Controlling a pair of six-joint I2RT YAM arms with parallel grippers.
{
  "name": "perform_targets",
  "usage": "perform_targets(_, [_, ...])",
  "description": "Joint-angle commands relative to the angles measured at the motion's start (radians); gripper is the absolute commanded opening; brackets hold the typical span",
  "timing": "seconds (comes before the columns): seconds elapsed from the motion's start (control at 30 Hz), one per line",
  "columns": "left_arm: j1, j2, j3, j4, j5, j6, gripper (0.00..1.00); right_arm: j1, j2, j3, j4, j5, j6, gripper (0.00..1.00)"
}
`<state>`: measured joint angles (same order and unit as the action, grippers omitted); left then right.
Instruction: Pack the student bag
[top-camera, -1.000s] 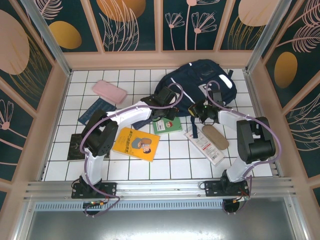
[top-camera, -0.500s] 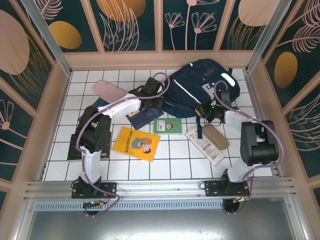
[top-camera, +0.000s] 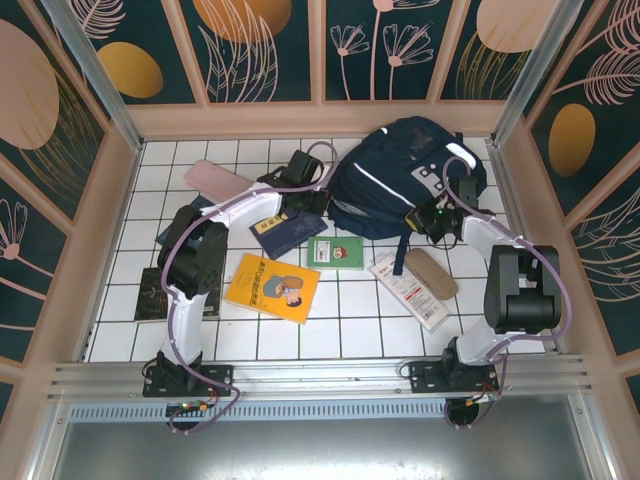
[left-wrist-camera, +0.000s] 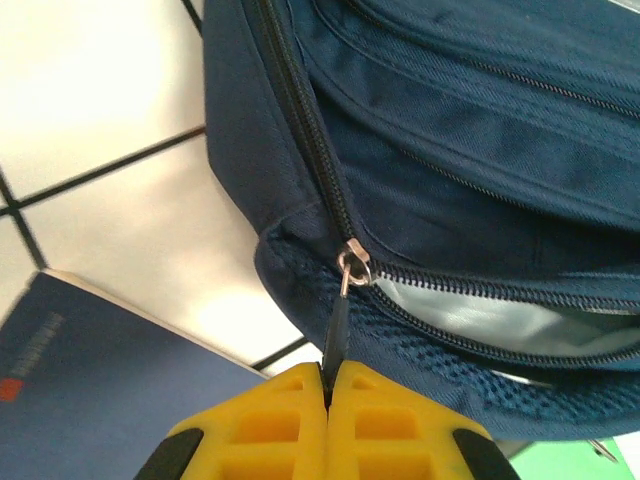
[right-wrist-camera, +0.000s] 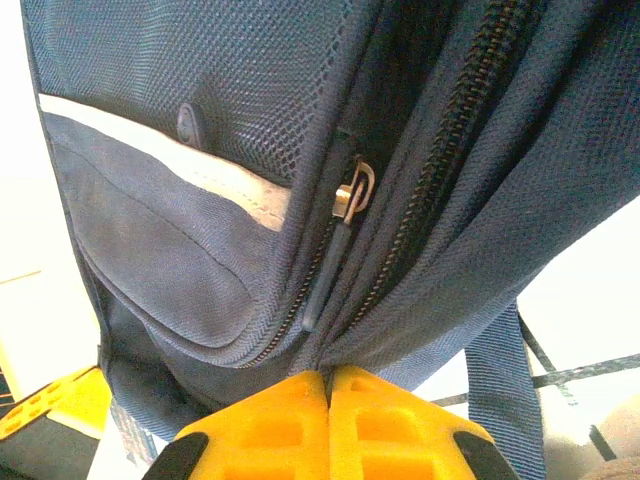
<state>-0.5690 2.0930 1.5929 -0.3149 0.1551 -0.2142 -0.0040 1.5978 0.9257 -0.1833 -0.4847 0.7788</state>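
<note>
Item 1, bag: navy, white stripe, grey-white patch facing up. It is lying at the far right of the white tiled bench, close to the back wall.

Item 1a, zip pull: black tab hanging from a metal slider at the bag's lower left corner. Behind the slider the zip is standing partly open and pale lining is showing.

Item 1b, second pull: black tab hanging from a slider on the bag's right side, beside a mesh panel.

Left jaws: yellow, pressing together and clamping the zip pull by its end.

Right jaws: yellow, pressing together and pinching a fold of the bag's fabric just below the second pull. They are not touching the tab itself.

Item 2, navy booklet: lying just beside the bag's left corner.

Item 3, green book: lying near the bag's front edge.

Item 4, tan case: resting on a white packet, in front of the bag.

Item 5, yellow book: lying mid-bench, apart from the bag.

Item 6, pink case: lying at the far left, well apart from the bag.

Item 7, dark book: lying at the left edge.
</note>
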Motion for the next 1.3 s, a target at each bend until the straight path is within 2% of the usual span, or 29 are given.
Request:
perform_targets(0.0, [0.009, -0.041, -0.041, -0.012, 0.083, -0.017, 0.0, -0.045, 0.009, 0.093, 0.046, 0.114, -0.081, 0.0])
perform_targets(0.03, [0.0, -0.041, -0.047, -0.015, 0.085, -0.017, 0.0, -0.045, 0.013, 0.107, 0.035, 0.104, -0.084, 0.0])
perform_targets(0.17, [-0.018, -0.041, -0.081, 0.003, 0.091, -0.027, 0.0, -0.017, -0.028, 0.093, 0.021, 0.083, -0.058, 0.32])
perform_targets(0.27, [-0.019, -0.021, -0.092, 0.009, 0.091, -0.028, 0.0, 0.026, -0.083, 0.04, 0.027, 0.113, -0.03, 0.43])
perform_targets(0.47, [-0.017, 0.038, -0.063, 0.02, 0.09, -0.022, 0.0, 0.119, -0.127, -0.058, 0.067, 0.128, 0.016, 0.44])
perform_targets(0.73, [-0.018, 0.096, -0.014, 0.023, 0.073, -0.008, 0.0, 0.131, -0.133, -0.053, 0.061, 0.133, 0.022, 0.43])
perform_targets(0.83, [-0.019, 0.108, 0.004, 0.028, 0.075, -0.007, 0.13, 0.13, -0.137, -0.052, 0.057, 0.136, 0.02, 0.43])
perform_targets(1.03, [-0.017, 0.137, 0.041, 0.026, 0.07, -0.001, 0.15, 0.137, -0.144, -0.059, 0.055, 0.14, 0.031, 0.43])
perform_targets(1.07, [-0.019, 0.141, 0.045, 0.027, 0.07, -0.001, 0.13, 0.139, -0.145, -0.062, 0.055, 0.14, 0.033, 0.43])
perform_targets(1.13, [-0.018, 0.145, 0.046, 0.025, 0.075, 0.001, 0.01, 0.147, -0.148, -0.067, 0.059, 0.14, 0.041, 0.43])
perform_targets(1.2, [-0.019, 0.138, 0.037, 0.029, 0.073, 0.004, 0.0, 0.16, -0.151, -0.069, 0.062, 0.138, 0.054, 0.43])
perform_targets(1.27, [-0.019, 0.125, 0.023, 0.034, 0.072, 0.005, 0.0, 0.19, -0.149, -0.064, 0.075, 0.136, 0.062, 0.49])
